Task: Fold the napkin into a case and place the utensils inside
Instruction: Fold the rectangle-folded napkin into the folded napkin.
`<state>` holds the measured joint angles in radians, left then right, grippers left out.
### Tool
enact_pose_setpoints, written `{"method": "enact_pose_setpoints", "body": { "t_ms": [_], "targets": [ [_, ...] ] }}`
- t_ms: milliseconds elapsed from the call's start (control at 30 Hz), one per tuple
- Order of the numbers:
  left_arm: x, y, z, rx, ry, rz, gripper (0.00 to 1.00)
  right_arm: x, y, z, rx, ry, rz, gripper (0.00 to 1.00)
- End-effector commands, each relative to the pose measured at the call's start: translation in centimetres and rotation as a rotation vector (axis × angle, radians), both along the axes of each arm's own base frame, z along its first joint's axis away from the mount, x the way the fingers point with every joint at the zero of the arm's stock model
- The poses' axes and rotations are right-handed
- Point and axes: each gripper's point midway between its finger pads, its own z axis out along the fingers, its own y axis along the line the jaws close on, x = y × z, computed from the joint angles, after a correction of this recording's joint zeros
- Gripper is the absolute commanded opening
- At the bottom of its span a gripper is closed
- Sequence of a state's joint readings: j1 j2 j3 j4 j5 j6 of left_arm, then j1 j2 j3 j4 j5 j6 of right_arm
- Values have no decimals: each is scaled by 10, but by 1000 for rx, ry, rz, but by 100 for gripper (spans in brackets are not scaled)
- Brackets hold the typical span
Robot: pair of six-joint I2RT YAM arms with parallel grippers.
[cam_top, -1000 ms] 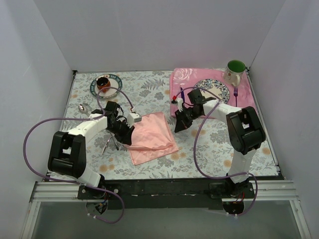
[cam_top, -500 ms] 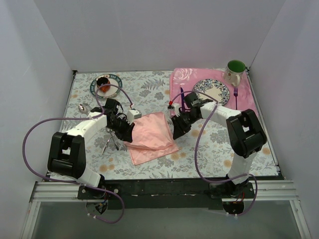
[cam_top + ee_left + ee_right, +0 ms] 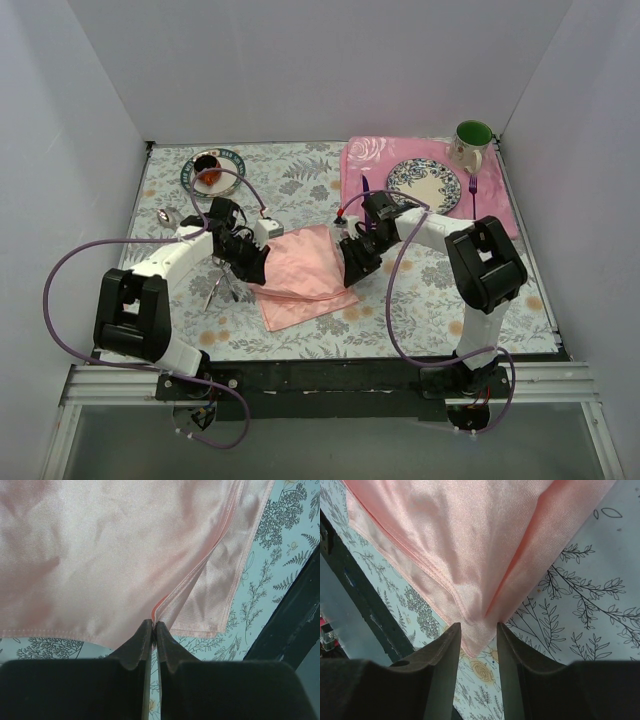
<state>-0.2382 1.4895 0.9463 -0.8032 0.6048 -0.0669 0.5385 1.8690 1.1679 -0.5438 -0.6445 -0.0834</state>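
Observation:
The salmon-pink napkin lies partly folded in layers at the middle of the table. My left gripper is at its left edge, shut on a raised fold of the cloth; the left wrist view shows the jaws pinching that layered edge of the napkin. My right gripper is at the napkin's right corner and stands open. In the right wrist view the napkin's corner point lies between the spread fingers of this gripper, apart from both. Silver utensils lie under my left arm, left of the napkin.
A rose-patterned pink placemat at the back right carries a plate, a green mug, a purple fork and a purple knife. A saucer with a cup stands at the back left. A shiny piece lies nearby.
My right gripper has moved toward the front from the placemat's edge to the napkin's right corner and opened. The left gripper has kept its hold on the cloth.

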Motion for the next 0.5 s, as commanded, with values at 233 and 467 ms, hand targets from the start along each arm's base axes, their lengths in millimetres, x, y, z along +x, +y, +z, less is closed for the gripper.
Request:
{"method": "enact_pose_setpoints", "body": {
  "t_ms": [233, 467],
  "targets": [
    [0, -1, 7, -12, -59, -16, 0, -7, 9, -9, -2, 60, -31, 42],
    [-3, 0, 4, -13, -55, -14, 0, -7, 10, 13, 29, 29, -22, 41]
  ]
}}
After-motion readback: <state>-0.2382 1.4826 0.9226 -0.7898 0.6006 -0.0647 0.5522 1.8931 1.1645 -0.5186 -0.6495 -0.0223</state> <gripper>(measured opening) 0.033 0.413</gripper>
